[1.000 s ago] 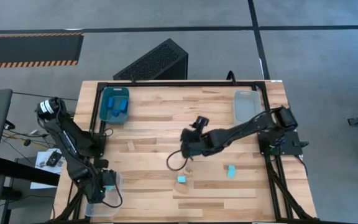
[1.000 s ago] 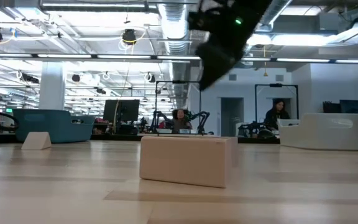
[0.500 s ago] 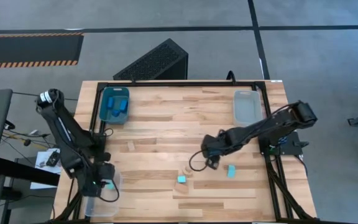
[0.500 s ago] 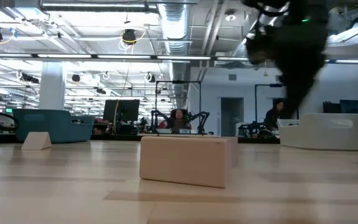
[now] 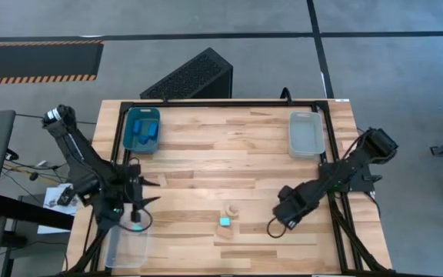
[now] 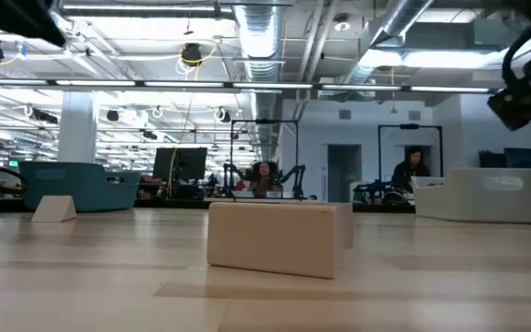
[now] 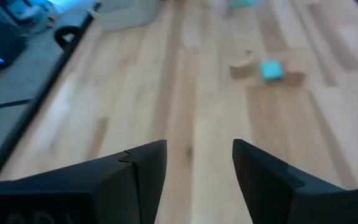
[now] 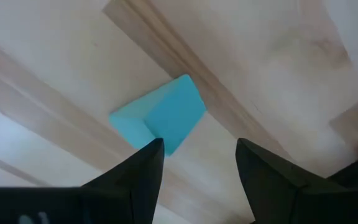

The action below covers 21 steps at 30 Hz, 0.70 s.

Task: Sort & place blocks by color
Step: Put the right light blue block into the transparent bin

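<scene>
My right gripper [image 5: 285,214] hangs open, pointing down, over a light cyan block [image 8: 160,115] that lies flat on the table near its right side. The block shows just ahead of the fingertips in the right wrist view; the gripper hides it in the high view. My left gripper [image 5: 148,192] is open near the table's left edge, pointing right. A second cyan block [image 5: 225,221] and a tan arch block [image 5: 229,209] lie side by side at mid-table. A tan block [image 5: 162,180] lies further left. Dark blue blocks [image 5: 146,132] sit in the teal bin [image 5: 131,115].
A clear bin [image 5: 306,146] stands at the far right, and another clear bin [image 5: 121,258] at the near left corner, with a cyan speck [image 5: 134,228] at its far end. In the low view a tan block [image 6: 279,238] fills the middle. Bare wood lies between the blocks.
My right gripper has swung from mid-table toward the right and near edges and come down over the cyan block. My left gripper has left the near-left clear bin, moving toward the far edge and turning to point right across the table. No block has moved.
</scene>
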Each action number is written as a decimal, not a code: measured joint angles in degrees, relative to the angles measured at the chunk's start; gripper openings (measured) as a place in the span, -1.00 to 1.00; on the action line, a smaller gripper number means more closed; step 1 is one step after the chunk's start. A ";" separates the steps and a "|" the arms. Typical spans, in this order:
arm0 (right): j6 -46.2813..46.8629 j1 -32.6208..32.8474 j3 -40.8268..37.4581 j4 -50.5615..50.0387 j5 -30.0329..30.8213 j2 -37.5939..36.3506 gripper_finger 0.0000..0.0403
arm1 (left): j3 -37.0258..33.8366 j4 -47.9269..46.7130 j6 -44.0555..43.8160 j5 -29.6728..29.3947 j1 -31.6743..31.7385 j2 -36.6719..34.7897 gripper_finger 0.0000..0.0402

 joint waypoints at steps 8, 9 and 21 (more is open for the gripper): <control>20.58 3.32 -0.13 0.22 6.38 -6.34 0.12 | -6.00 22.97 17.78 4.52 14.53 0.02 -0.15; 23.90 3.67 -0.14 0.09 6.39 -6.79 0.12 | -7.36 27.18 19.67 6.12 15.91 0.02 -0.15; 38.98 7.86 -0.08 7.69 5.18 -2.61 -0.02 | -21.98 64.62 37.69 21.06 24.12 0.07 -0.15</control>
